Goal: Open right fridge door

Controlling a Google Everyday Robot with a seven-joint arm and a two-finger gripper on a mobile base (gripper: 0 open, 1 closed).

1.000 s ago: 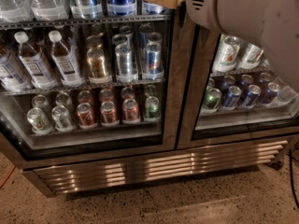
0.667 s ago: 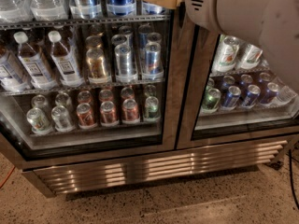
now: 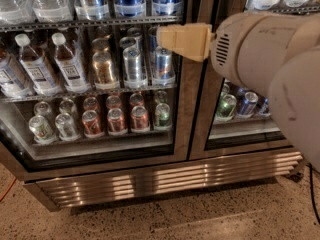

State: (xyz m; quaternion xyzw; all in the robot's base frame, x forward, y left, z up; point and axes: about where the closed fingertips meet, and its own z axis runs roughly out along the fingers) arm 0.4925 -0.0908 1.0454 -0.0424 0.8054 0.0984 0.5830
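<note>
Standing on the right side of the fridge front, the right fridge door (image 3: 235,126) sat flush with its neighbour, steel frame beside steel frame at the centre. Tilted silver, green and blue cans (image 3: 235,105) showed through its lower glass. The white arm (image 3: 265,49) covered much of its pane. The gripper (image 3: 182,41), a cream block, pointed left across both frames, over the left door (image 3: 181,114). Its spread could not be told. Below lay a slatted grille (image 3: 150,179).

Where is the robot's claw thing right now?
In the camera view the gripper sits upper centre, over the left glass door's right edge, just left of the seam with the right fridge door.
</note>
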